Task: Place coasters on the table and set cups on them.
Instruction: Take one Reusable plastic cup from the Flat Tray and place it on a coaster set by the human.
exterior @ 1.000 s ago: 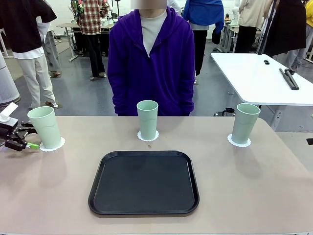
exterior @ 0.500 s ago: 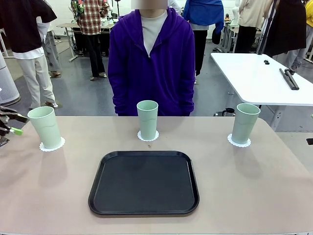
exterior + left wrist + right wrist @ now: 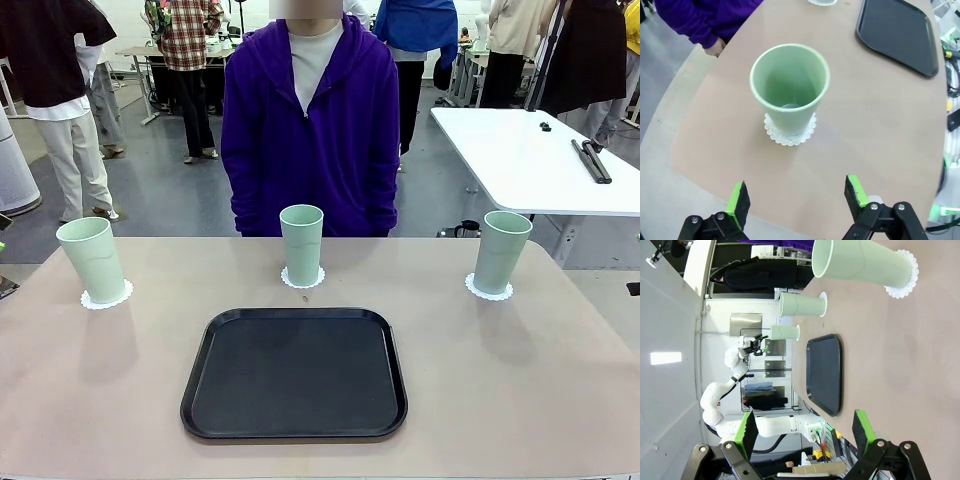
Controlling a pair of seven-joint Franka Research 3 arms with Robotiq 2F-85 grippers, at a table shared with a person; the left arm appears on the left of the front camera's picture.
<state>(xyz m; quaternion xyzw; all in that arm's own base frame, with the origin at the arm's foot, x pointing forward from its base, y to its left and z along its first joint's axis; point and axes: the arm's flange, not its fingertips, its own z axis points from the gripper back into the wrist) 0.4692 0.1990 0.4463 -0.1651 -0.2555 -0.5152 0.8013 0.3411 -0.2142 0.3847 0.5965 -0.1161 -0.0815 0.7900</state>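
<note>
Between the green pads of the left gripper [image 3: 795,200], spread wide and holding nothing, a cup [image 3: 789,87] is seen upright on its coaster [image 3: 790,131], near the rounded corner of the table [image 3: 880,115]. The right gripper [image 3: 804,432] is likewise held fully apart and empty, with another cup [image 3: 860,264] and coaster [image 3: 904,275] beyond it. A third cup [image 3: 301,243] stands mid-table behind the black tray [image 3: 294,373], in front of the person [image 3: 308,120]. The task is judged essentially complete. Trouble could be caused by a careless arm sweep: the tall, light cups could be tipped or dragged off their thin paper coasters, above all the corner one.

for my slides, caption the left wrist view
Open left hand above a mint cup on its coaster.
</note>
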